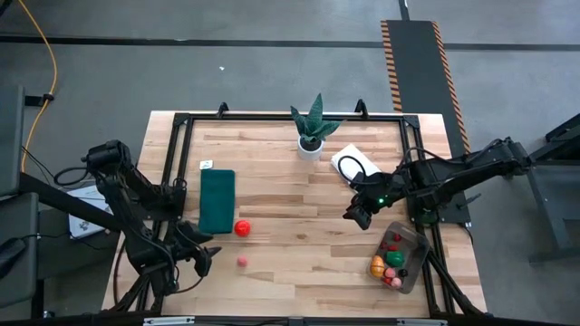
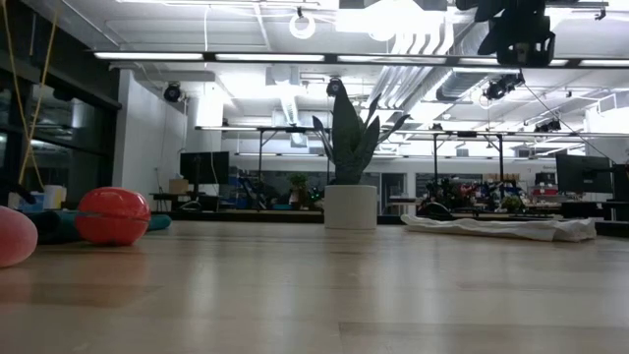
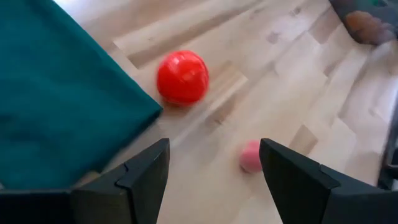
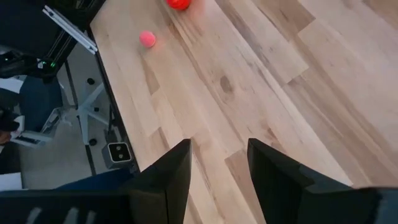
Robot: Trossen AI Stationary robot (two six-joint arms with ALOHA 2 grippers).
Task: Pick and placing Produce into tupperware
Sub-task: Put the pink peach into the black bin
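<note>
Tupperware (image 1: 405,257) at table's (image 1: 308,244) right front corner, long axis slanting from back right to front left, holding produce. Red ball (image 1: 242,228) and pink ball (image 1: 242,262) loose near mat (image 1: 217,200). Left gripper (image 1: 201,256) spread, empty, beside pink ball. Right gripper (image 1: 358,215) parted, empty, near tupperware.

From table height I see a red ball (image 2: 113,215) left, a pink one (image 2: 14,236) at the edge, a potted plant (image 2: 350,162) and a white cloth (image 2: 501,227) behind.

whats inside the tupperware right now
The tupperware holds a small heap of produce: an orange piece, a green one, and several red and pink ones. Any pieces buried under that heap cannot be seen.
</note>
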